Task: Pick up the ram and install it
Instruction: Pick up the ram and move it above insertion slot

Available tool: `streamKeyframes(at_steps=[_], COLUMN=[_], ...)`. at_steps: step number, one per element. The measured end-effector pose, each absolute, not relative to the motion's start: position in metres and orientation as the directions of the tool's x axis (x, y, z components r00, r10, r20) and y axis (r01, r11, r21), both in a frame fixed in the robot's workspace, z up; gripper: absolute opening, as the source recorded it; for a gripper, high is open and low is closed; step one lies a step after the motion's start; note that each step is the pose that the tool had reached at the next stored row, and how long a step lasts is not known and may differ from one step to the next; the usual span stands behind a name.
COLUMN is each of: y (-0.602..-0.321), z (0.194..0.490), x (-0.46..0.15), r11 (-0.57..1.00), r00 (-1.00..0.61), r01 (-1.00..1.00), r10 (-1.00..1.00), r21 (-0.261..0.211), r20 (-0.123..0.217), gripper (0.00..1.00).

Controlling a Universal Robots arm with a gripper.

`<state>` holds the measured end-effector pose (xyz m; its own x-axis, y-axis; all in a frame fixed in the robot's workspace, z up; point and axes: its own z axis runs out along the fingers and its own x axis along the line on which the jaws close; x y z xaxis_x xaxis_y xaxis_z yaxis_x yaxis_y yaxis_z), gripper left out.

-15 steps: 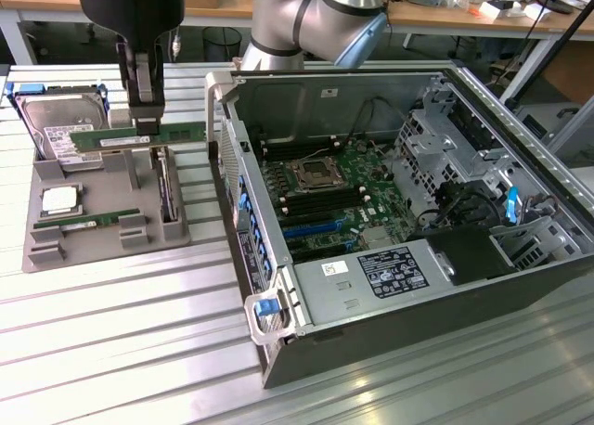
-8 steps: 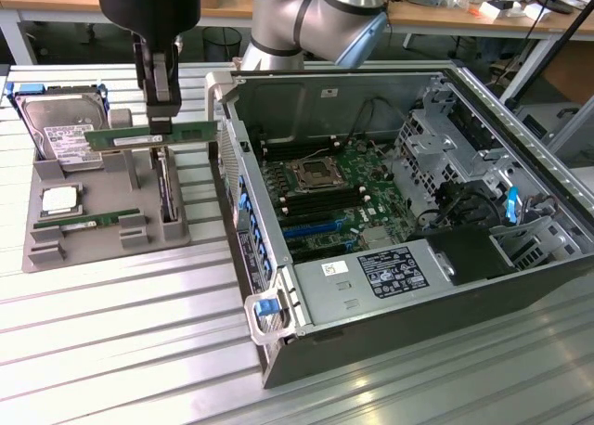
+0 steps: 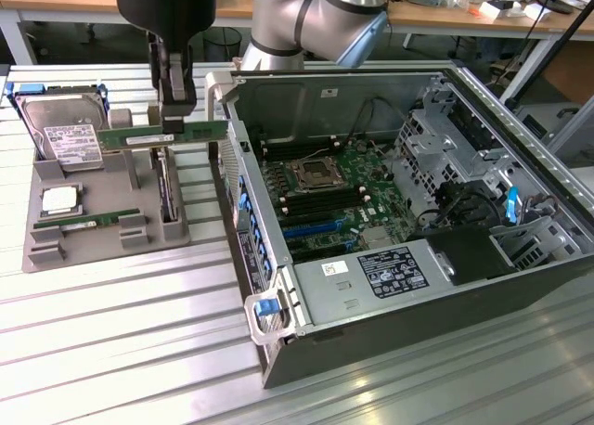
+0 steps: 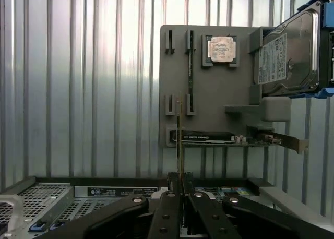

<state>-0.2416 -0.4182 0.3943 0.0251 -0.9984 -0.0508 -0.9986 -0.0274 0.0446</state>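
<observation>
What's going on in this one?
The robot arm has its jaws shut on the ram, holding it in the air above the grey parts tray, beside the open computer case. It is not yet in the motherboard. A second stick, a processor and a hard drive sit in the tray.

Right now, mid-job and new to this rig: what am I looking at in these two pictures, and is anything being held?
The machine is one robot arm ending in a two-fingered tool. One picture comes from a camera standing off the arm; the other from a camera on the wrist, looking out past the tool. The tool is shut on the ram, a thin green stick, held in the air over a grey holder tray. On that tray sit a hard drive, a square processor chip and a second green stick. On the exterior view's right lies an open computer case with its motherboard exposed.
</observation>
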Motion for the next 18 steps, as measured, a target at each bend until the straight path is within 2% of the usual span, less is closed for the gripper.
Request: streamKeyframes(at_steps=[18], y=[-0.418], z=[0.394], x=[-0.192], r11=[-0.027], r00=[0.025], r01=[-0.999], r10=[-0.998], r21=[0.045], r20=[-0.051], gripper=[0.12])
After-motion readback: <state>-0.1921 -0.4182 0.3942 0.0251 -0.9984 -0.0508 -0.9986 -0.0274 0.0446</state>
